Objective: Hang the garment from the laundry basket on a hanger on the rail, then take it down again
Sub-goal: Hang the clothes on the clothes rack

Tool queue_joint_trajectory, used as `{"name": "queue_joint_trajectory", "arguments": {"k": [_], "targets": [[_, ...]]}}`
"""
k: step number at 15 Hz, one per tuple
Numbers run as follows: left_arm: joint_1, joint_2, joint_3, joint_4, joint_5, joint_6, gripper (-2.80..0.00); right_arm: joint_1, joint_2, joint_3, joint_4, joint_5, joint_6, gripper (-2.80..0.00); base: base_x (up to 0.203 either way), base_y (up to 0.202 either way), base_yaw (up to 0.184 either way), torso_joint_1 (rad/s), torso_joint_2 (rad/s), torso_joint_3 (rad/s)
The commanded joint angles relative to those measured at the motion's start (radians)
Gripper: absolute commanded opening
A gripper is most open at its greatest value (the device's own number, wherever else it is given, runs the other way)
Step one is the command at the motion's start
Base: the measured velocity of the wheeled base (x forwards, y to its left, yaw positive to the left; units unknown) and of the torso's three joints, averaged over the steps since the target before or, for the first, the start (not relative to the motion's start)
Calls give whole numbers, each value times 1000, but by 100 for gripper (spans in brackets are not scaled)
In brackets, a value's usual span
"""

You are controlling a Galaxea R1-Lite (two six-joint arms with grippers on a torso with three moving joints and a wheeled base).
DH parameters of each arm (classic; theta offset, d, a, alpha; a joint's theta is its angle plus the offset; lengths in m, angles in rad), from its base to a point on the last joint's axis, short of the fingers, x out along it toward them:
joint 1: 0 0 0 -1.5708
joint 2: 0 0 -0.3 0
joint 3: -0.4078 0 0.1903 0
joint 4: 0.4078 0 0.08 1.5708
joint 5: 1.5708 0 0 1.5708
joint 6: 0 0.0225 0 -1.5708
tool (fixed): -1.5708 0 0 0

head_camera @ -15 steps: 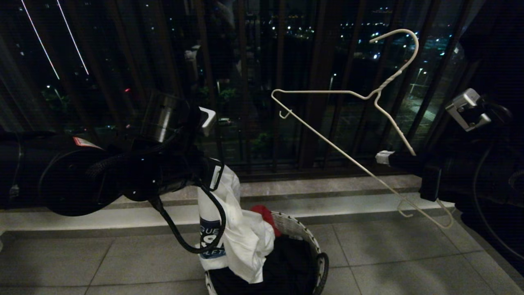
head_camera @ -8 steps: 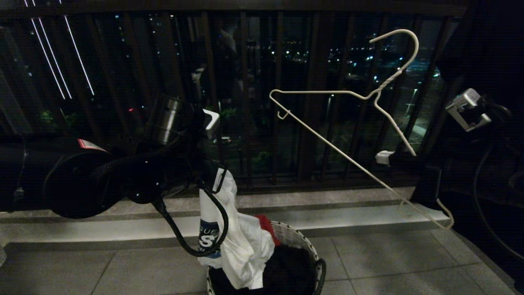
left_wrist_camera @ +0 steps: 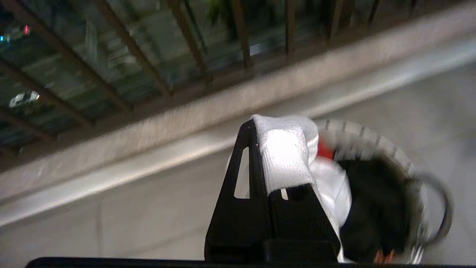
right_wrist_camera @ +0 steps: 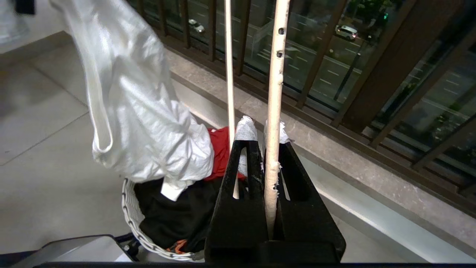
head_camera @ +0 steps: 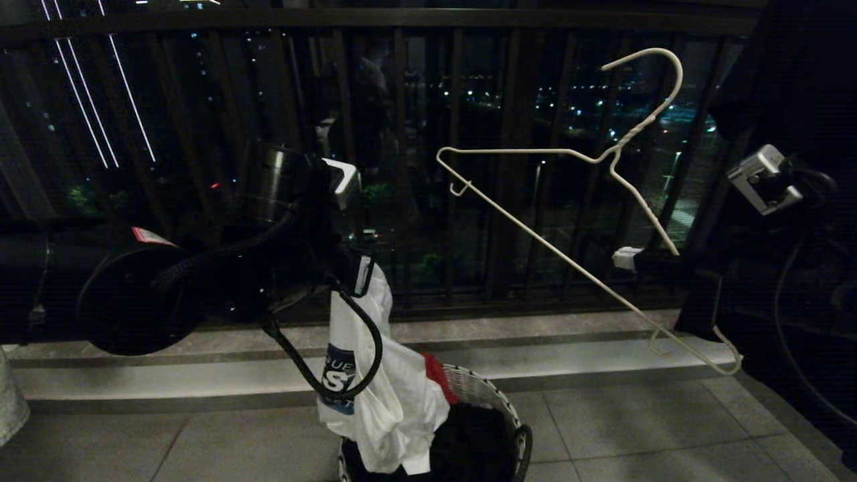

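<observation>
The head view is dim, a night scene: the dark balcony railing bars (head_camera: 509, 201) stand almost black against scattered city lights, and both arms are near-silhouettes. A pale band of light lies along the stone ledge (head_camera: 535, 355). The white cotton T-shirt (head_camera: 388, 395) and thin cream-white wire hanger (head_camera: 576, 221) stand out brightest. The left wrist view is smeared with blur; the right wrist view is brighter and sharp.

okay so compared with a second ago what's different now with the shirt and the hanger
The whole head view has tilted up: the balcony railing shows more of its top, so the camera moved. The left gripper has drawn the T-shirt slightly further out of the laundry basket. Unchanged: the right gripper keeps its jaws shut on the hanger, held at the same tilt.
</observation>
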Motion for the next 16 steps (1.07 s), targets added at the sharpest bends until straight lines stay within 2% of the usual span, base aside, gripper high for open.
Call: {"name": "queue_joint_trajectory", "arguments": {"k": [1, 3, 5, 8, 9, 12, 16], "targets": [[27, 21, -16, -43, 2, -10, -280, -1, -13, -3, 0, 5, 6, -280, 0, 0, 0, 0, 0, 0], [57, 41, -57, -55, 2, -60, -280, -1, -52, 0, 36, 39, 20, -280, 0, 0, 0, 0, 0, 0], [84, 58, -77, -56, 1, -73, -280, 1, -76, -15, 150, 80, 14, -280, 0, 0, 0, 0, 0, 0], [111, 80, -109, -56, 1, -89, -280, 7, -79, -55, 346, 105, -83, -280, 0, 0, 0, 0, 0, 0], [112, 91, -119, -57, 3, -104, -280, 34, -77, -56, 390, 106, -120, -280, 0, 0, 0, 0, 0, 0], [114, 110, -131, -61, 3, -110, -280, 120, -74, -46, 431, 105, -139, -280, 0, 0, 0, 0, 0, 0], [112, 123, -140, -61, 3, -113, -280, 214, -56, -34, 431, 107, -123, -280, 0, 0, 0, 0, 0, 0]]}}
